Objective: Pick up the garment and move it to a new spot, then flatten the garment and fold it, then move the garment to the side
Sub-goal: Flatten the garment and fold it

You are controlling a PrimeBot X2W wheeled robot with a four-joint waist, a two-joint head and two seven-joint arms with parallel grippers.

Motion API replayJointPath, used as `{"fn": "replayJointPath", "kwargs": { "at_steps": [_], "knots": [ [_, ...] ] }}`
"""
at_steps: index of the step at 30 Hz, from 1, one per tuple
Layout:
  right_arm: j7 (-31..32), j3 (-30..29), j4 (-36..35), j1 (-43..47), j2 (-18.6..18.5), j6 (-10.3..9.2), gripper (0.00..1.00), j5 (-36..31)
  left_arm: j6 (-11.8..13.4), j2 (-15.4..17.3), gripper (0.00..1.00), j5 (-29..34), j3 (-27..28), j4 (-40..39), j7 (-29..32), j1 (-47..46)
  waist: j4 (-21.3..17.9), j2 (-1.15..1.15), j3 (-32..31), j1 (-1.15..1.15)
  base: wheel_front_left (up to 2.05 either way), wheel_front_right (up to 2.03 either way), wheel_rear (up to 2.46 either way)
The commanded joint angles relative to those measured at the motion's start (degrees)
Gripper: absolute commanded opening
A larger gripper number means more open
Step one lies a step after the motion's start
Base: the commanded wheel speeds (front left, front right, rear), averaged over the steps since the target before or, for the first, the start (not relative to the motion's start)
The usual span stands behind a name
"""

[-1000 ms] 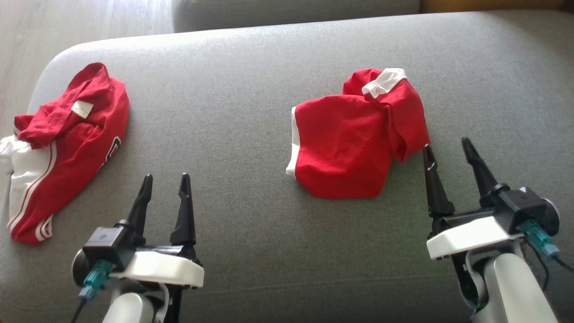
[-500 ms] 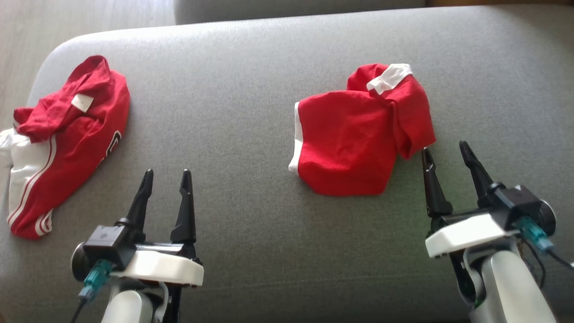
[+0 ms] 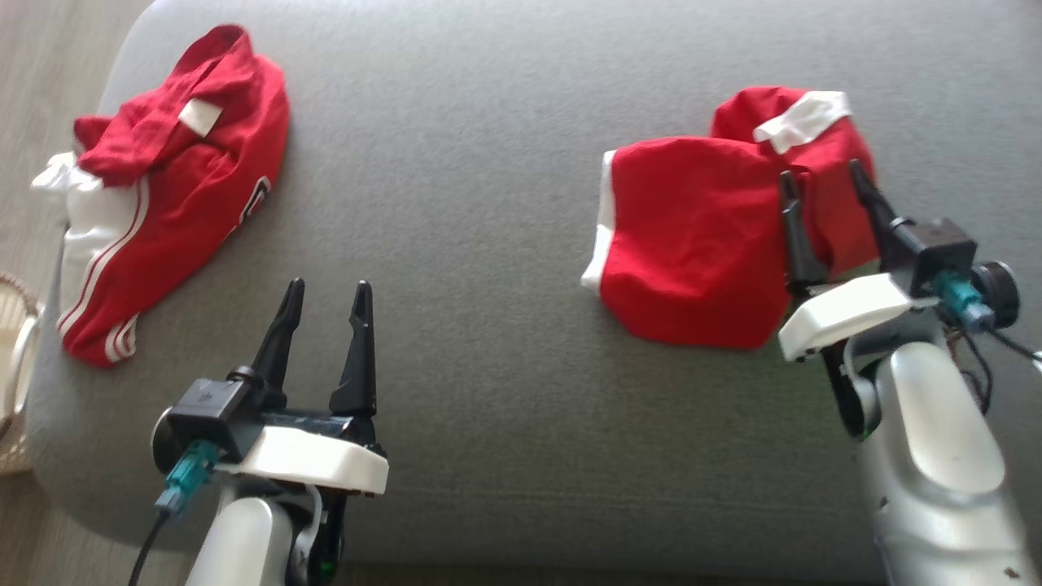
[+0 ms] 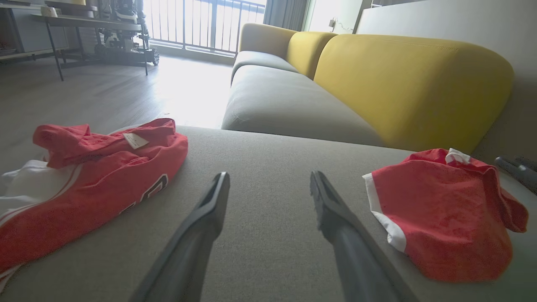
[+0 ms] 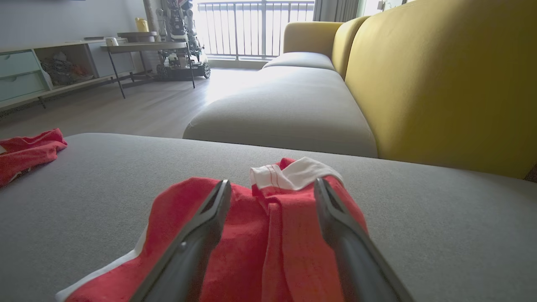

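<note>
The grey cushion (image 3: 488,203) carried both garments. The wrist views gave a yellow backrest (image 4: 411,84) behind it; the head view gave its rounded left edge, where the jersey (image 3: 179,187) lay, white part at the rim. The shirt (image 3: 692,236) lay on the right half, with bare cushion between the two. The right gripper (image 3: 820,169) was spread, its fingers straddling the shirt's collar side; contact could not be told. The left gripper (image 3: 330,285) was spread over bare cushion.
</note>
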Motion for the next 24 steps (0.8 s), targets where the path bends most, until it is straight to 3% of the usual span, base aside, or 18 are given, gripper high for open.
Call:
{"fn": "replayJointPath", "kwargs": {
  "at_steps": [1,9,10,11,12,24],
  "knots": [
    [-0.5,-0.5,1.0,-3.1,0.1,-0.01,1.00,-1.3,0.3,0.0,1.00,-0.3,1.5,-1.4,-0.7,-2.3,1.9,0.00,1.6,0.00,0.00,0.00,0.00],
    [-0.5,-6.9,8.5,-6.7,0.1,-0.01,0.99,-2.9,0.7,0.0,1.00,-1.3,0.5,-1.1,-0.7,-3.6,4.2,0.00,3.1,0.00,0.00,0.00,0.00],
    [-0.5,-7.3,8.7,-7.1,0.1,-0.01,0.22,-1.8,0.8,0.0,1.00,-1.4,0.4,-1.0,-0.7,-3.7,4.3,0.00,3.2,0.00,0.00,0.00,0.00],
    [-0.5,-7.3,8.7,-7.1,0.1,-0.01,0.22,-1.8,0.8,0.0,1.00,-1.4,0.4,-1.0,-0.7,-3.7,4.3,0.00,3.2,0.00,0.00,0.00,0.00],
    [-0.5,-7.4,8.6,-7.5,0.1,-0.01,0.00,-1.3,0.8,0.0,1.00,-1.4,0.3,-1.0,-0.7,-3.7,4.4,0.00,3.2,0.00,0.00,0.00,0.00],
    [-0.5,-0.4,0.0,-7.2,0.1,-0.01,0.00,6.2,1.5,0.0,1.00,-1.9,-0.4,-0.2,-0.7,-2.8,4.2,0.00,-0.5,0.00,0.00,0.00,0.00]
  ]
}}
